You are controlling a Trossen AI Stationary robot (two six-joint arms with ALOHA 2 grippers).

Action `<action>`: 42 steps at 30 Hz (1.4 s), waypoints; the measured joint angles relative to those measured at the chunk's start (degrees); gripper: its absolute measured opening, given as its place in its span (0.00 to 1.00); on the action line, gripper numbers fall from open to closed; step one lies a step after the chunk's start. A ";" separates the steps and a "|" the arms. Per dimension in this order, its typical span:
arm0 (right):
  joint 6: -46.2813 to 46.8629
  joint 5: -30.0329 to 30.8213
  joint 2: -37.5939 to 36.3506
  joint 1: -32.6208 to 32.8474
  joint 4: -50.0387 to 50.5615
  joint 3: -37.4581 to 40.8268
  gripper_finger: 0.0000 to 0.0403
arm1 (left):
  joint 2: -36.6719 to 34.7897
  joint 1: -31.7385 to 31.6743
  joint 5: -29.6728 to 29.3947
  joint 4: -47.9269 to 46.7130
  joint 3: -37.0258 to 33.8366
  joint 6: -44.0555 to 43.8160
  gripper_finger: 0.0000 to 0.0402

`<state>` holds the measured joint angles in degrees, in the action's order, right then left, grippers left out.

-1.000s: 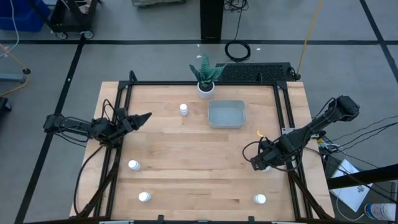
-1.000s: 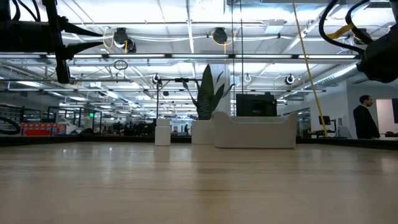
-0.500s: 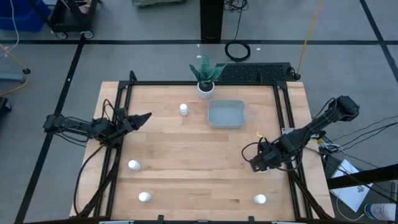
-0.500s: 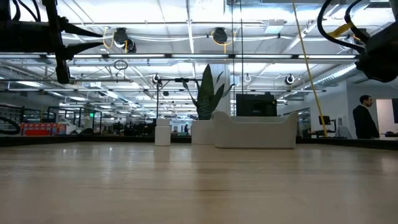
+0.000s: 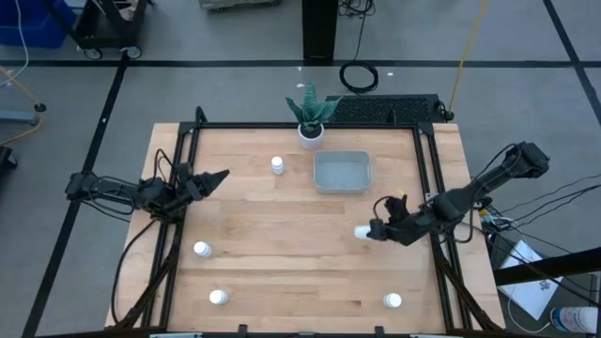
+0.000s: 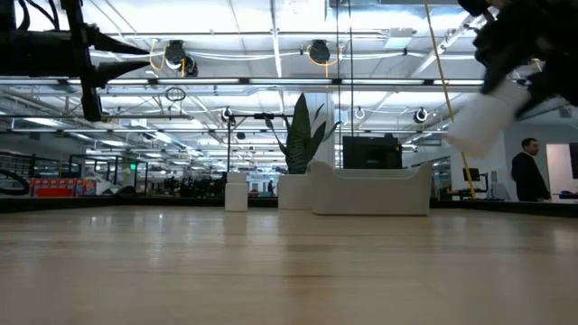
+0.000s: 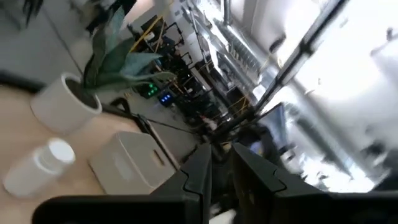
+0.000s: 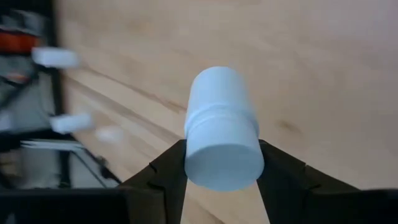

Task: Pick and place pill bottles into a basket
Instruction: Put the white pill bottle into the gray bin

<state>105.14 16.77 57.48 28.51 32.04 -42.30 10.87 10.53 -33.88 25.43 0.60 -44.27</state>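
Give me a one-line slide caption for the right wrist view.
Right gripper holds a white pill bottle between its fingers, lifted above the wooden table.

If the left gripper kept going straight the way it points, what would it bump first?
Probably nothing on the table: the left gripper points just behind the pill bottle, toward the plant pot. Depth is uncertain.

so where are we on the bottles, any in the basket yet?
None yet: the basket looks empty. The right hand holds one pill bottle lifted off the table. Four bottles remain: beside the basket, left, front left, front right. The left hand waits, shut, at the left edge.
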 joint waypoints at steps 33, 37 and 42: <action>-58.33 16.71 -6.65 -15.40 -48.27 -3.76 0.37 | 0.22 0.03 5.70 -21.40 0.09 30.70 0.16; -65.33 17.13 -6.17 -15.69 -48.01 -7.92 0.37 | 0.37 0.03 5.43 -21.33 0.09 30.08 0.16; -75.84 22.98 -5.02 -15.81 -46.05 -14.24 0.37 | 0.37 0.03 5.41 -21.09 0.09 29.46 0.16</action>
<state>29.30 39.75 52.46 12.70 -14.00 -56.54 11.25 10.57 -28.47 4.34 0.69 -14.81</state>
